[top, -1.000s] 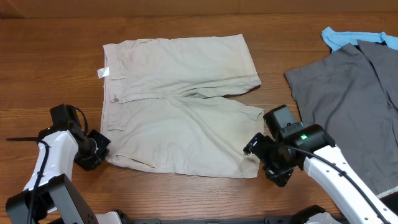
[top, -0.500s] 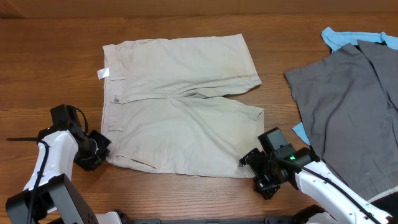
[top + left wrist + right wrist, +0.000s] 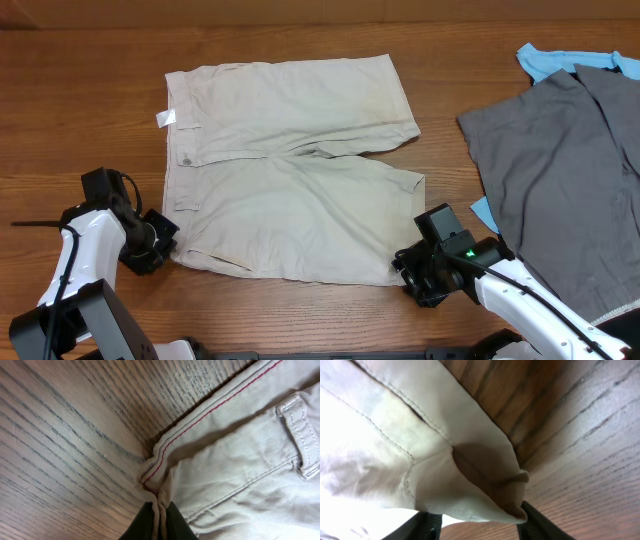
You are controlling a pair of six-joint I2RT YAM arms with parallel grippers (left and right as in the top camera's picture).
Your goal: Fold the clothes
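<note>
Khaki shorts (image 3: 290, 170): lay spread flat on the wooden surface (image 3: 80, 110), with the waistband (image 3: 183, 130) along their left edge, both legs running rightward and a white label (image 3: 165, 118) poking out at the waistband's far end.
Left pincer (image 3: 157, 522): sat at the near waistband corner of the shorts, clenched on a thin fold of the fabric edge with red stitching.
Right pincer (image 3: 415, 282): sat at the near hem corner (image 3: 512, 502) of the shorts. Its fingers (image 3: 425, 527) were spread either side of that corner, so it was released and not yet gripping.
Grey garment (image 3: 560, 160): lay well off the shorts' leg-hem side and played no part here.
Step in hand: judged to be securing the two near corners of the shorts, ahead of the first fold.
Progress: early, since the shorts showed no fold yet.
Next move calls for: closing the right fingers firmly on the hem corner. Both corners would then need lifting together and carrying across to the far edge of the shorts, keeping pace so the near leg lands squarely on the far one.
</note>
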